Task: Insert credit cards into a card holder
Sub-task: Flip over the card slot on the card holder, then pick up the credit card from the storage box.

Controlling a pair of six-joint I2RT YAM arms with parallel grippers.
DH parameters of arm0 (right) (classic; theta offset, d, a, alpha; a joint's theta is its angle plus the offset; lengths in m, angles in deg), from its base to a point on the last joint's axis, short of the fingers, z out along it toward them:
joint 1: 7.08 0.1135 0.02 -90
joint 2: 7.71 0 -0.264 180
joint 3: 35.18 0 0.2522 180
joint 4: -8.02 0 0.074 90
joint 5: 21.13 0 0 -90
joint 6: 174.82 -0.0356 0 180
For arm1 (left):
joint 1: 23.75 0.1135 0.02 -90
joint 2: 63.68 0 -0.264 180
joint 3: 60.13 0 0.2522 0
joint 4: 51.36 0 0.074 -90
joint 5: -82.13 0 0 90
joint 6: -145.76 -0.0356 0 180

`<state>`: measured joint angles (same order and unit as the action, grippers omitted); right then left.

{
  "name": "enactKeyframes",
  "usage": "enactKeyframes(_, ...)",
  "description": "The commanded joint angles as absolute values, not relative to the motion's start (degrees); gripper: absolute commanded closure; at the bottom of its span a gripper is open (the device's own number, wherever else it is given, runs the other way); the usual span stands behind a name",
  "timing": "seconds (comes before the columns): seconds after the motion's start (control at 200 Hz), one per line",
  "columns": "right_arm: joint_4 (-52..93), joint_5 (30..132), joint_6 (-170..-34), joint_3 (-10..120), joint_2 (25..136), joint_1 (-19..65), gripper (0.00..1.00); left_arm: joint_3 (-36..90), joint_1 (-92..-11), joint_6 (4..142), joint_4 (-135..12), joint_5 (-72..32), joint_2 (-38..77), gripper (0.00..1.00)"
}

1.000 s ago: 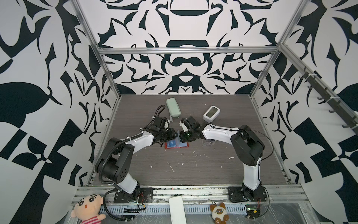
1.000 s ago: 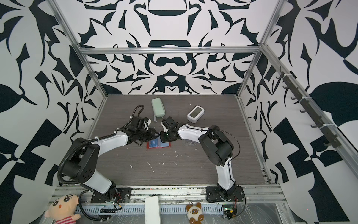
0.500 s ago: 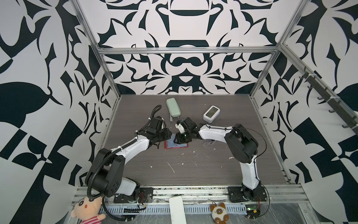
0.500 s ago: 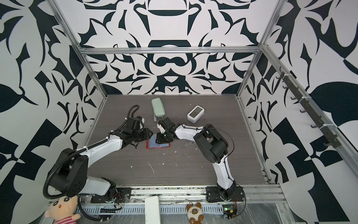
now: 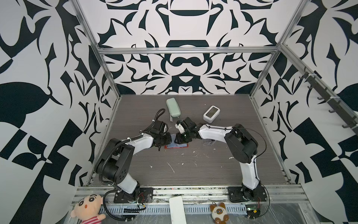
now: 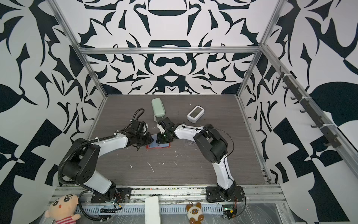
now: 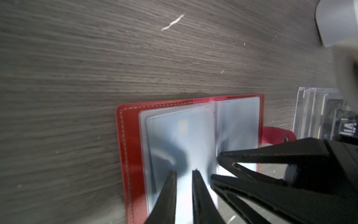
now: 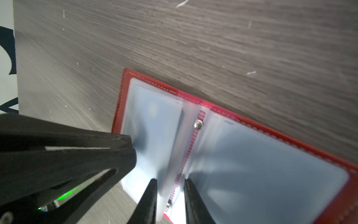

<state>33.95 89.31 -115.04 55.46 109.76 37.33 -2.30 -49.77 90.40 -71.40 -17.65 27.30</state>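
Note:
The red card holder (image 5: 175, 147) (image 6: 157, 146) lies open on the table, its clear sleeve pages up. Both grippers hang over it, tips close together. My left gripper (image 7: 183, 173) (image 5: 170, 140) is over one page (image 7: 180, 135), jaws a narrow gap apart, nothing clamped; a bluish card seems to sit in that sleeve. My right gripper (image 8: 170, 181) (image 5: 177, 140) is open astride the spine, with a raised clear page (image 8: 174, 139) standing between its fingers. A black "VIP" credit card (image 7: 348, 130) stands in the clear acrylic stand (image 7: 317, 116) beside the holder's snap tab (image 7: 277, 135).
A mint-green case (image 5: 173, 109) and a small white device with a screen (image 5: 211, 114) lie behind the grippers. The acrylic stand (image 5: 208, 142) sits under the right forearm. White scraps (image 5: 170, 166) litter the table in front. Plush toys lie beyond the front rail.
My right gripper has shifted a little to the left over the holder. The left arm has changed its pose while its tip stayed at the holder, and its jaws have narrowed.

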Motion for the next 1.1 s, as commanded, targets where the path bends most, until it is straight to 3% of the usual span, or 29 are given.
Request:
enactKeyframes(0.0,34.8,85.9,-114.4,55.7,106.2,37.7,0.70,-2.6,-49.9,90.8,-72.4,-16.1,27.9,0.80)
enactKeyframes(0.22,37.7,79.0,-112.8,53.7,99.5,37.7,0.66,-0.4,-49.9,90.0,-75.1,-15.6,26.4,0.77)
enactKeyframes(0.5,45.1,71.5,-109.7,50.6,89.6,34.8,0.64,8.3,-52.0,88.4,-79.8,-17.9,25.2,0.66)
enactKeyframes(1.095,56.7,71.1,-104.4,40.6,73.1,15.2,0.62,34.8,-65.8,87.5,-87.5,-23.7,45.7,0.57)
